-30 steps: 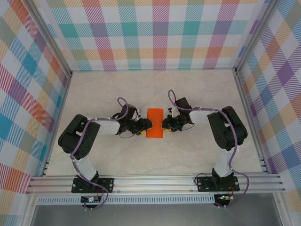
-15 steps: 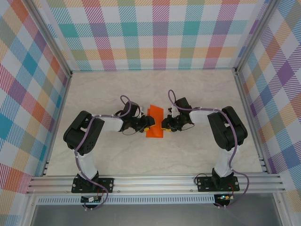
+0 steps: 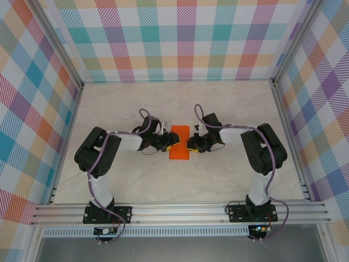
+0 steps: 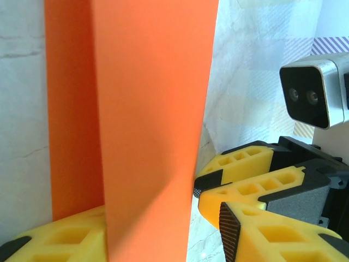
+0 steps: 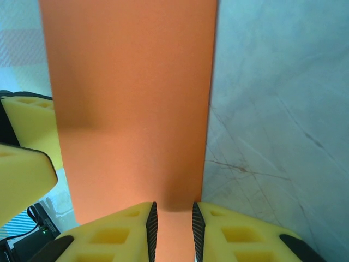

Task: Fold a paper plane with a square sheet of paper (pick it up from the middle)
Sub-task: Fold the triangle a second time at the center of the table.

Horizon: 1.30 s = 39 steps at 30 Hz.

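The orange sheet of paper (image 3: 180, 143) is lying near the middle of the marbled counter (image 3: 229, 109), folded into a narrow upright rectangle, with both arms reaching in toward it from either side. The left pincer (image 3: 170, 143) is sitting at the sheet's left long edge and the right pincer (image 3: 190, 144) at its right long edge, the two facing each other across it.

In the left wrist view, the sheet of paper (image 4: 152, 109) is showing two layers, the upper flap lifting slightly off the lower one. The left pincer (image 4: 158, 229) is standing about half open, its yellow fingers (image 4: 54, 240) straddling the sheet's near end. The right pincer (image 4: 218, 185) is touching the sheet's far edge.

In the right wrist view, the right pincer (image 5: 172, 218) is standing narrow, a slim gap showing between its black pads (image 5: 151, 218), and the sheet of paper (image 5: 131, 98) is running into that gap. Whether the pads are pressing on it cannot be told. The left pincer (image 5: 32, 147) is resting at the sheet's opposite edge.
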Tool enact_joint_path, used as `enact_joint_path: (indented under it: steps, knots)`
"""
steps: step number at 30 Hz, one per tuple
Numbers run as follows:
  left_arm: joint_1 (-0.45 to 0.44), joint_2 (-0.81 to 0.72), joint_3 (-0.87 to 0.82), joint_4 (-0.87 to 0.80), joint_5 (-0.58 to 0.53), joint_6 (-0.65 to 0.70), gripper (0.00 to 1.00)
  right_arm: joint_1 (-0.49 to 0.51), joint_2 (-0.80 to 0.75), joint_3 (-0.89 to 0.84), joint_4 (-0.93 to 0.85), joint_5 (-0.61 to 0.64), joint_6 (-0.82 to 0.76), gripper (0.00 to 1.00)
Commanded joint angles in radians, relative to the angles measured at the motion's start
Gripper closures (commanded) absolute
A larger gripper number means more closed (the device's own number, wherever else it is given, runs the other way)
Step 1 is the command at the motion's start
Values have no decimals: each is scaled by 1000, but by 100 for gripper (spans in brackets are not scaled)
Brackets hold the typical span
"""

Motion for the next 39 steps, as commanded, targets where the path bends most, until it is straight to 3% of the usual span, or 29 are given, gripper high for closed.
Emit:
enact_joint_path:
  steps: [1,5,8,15,18,22,25,27,29,33,39]
  knots:
    - [11,9,30,0,30,45,50,5,-32,-16,-30,37,-24,72]
    - [11,18,47,-27,32,46,58,5,-89,-50,-12,47,-21,69]
    - [11,20,49,-38,22,40,66,5,-182,-94,-11,83,-32,61]
    - [12,-1,33,-52,0,35,68,5,-414,-136,-141,281,-83,28]
    - [12,-7,28,-49,-7,32,68,4,-432,-107,-184,288,-117,18]
    - [12,-10,30,-57,-2,47,83,4,-460,-141,-117,317,-106,14]
    - [11,-16,50,-138,-10,98,93,4,-489,-183,-43,294,-130,6]
    - [11,-30,43,-160,-8,117,96,4,-476,-167,-94,308,-129,1]
    - [11,-58,21,-160,0,121,99,2,-447,-138,-161,309,-132,0]
    - [11,-115,8,-226,5,171,100,4,-469,-212,-55,202,-122,0]
    - [11,-194,22,-405,4,283,100,6,-504,-242,-57,194,-105,1]
